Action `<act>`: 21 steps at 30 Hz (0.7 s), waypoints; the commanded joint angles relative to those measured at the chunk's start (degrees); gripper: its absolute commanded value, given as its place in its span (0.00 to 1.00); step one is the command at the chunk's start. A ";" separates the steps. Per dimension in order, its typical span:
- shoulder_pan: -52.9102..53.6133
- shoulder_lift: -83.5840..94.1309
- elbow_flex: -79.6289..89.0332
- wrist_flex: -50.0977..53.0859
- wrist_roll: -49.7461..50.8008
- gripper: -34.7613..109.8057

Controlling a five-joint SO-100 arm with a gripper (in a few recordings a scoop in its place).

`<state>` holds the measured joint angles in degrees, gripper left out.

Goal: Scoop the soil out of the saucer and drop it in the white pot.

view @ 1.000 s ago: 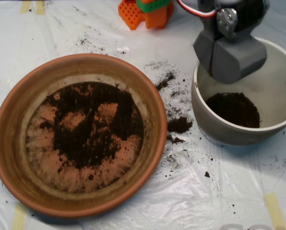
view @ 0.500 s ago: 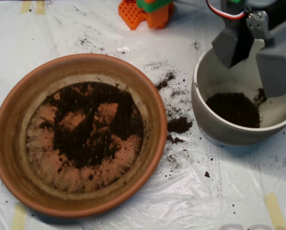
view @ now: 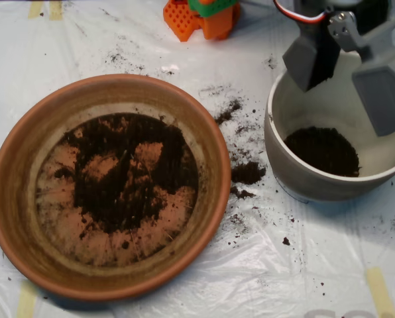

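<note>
Plastic sheeting point(view: 151, 40), white and crinkled, covers the whole table, with strips of pale tape point(view: 382, 291) at its edges. At the left sits the saucer point(view: 12, 199), its wide rim bare, its flat floor partly covered by a dark patch of soil point(view: 128, 175) with orange clay showing through in places. Above, at the top edge, stands an orange and green plastic block point(view: 201, 14). Between saucer and pot the sheet is dirty: spilled crumbs point(view: 247, 173) lie in small heaps and a fine scatter, just beside the saucer's right rim, and thinner specks run up toward the top left. At the right stands the pot point(view: 303, 179), with a mound of soil on its floor. Over the pot's upper half hangs the scoop point(view: 346, 73), its two grey shells spread wide apart, one at the pot's left rim, the other at its right wall. Nothing is held between them.
</note>
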<state>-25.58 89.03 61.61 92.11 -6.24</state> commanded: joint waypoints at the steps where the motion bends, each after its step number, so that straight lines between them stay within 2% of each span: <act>1: 1.05 5.80 -3.34 0.79 0.26 0.50; 9: 11.95 0.97 -20.21 6.50 4.92 0.51; 17: 25.49 -2.11 -19.42 8.26 6.94 0.51; 21: 31.73 -1.14 -9.32 3.16 5.80 0.52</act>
<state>1.85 84.73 48.16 98.09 -0.26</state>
